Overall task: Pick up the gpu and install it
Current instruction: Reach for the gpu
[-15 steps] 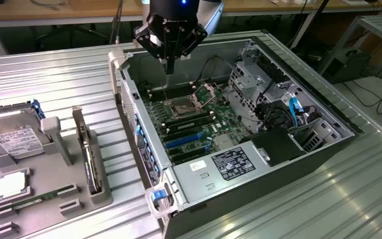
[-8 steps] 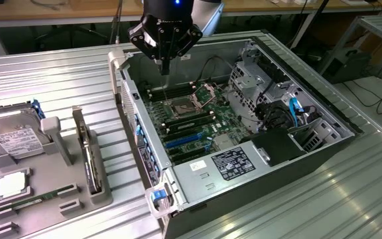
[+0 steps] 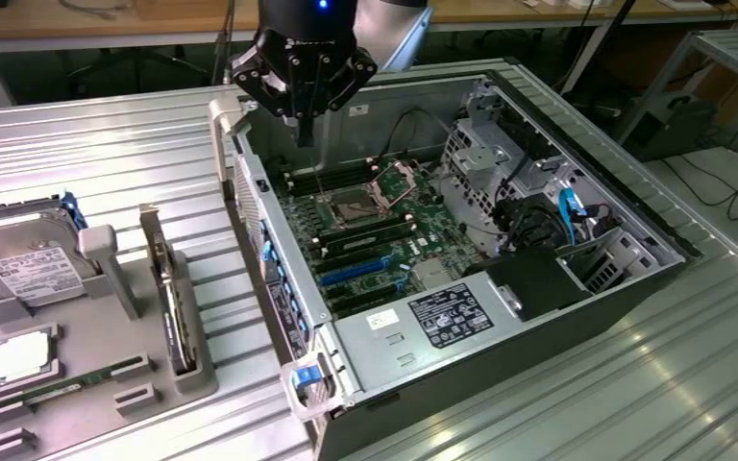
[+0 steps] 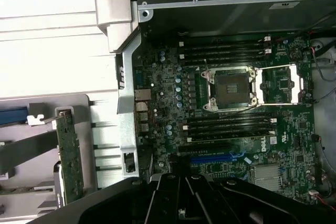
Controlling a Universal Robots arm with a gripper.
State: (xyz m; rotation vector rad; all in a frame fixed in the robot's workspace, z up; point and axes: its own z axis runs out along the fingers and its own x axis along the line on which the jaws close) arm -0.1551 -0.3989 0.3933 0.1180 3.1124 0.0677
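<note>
Gpu (image 3: pixel 170 293) (image 4: pixel 70 156) stands on edge in a slot of the grey holder (image 3: pixel 196 379), on the exterior view's left, beside the open pc case (image 3: pixel 261 216), not touching it. Same holder also has a hard drive (image 3: pixel 30 271) w/ white label, a square chip (image 3: pixel 23 357) and a narrow green memory stick (image 3: pixel 77 384), all further toward the exterior view's left than the gpu. Holder and case sit on a ribbed metal table (image 3: pixel 100 154). Gripper (image 3: pixel 303 133) (image 4: pixel 181 203) hangs over the far end of the case, above the motherboard (image 3: pixel 369 245) (image 4: pixel 236 129) near the cpu socket (image 3: pixel 347 204) (image 4: pixel 231 85), well apart from the gpu. Fingers pinched together, nothing btwn them.
</note>
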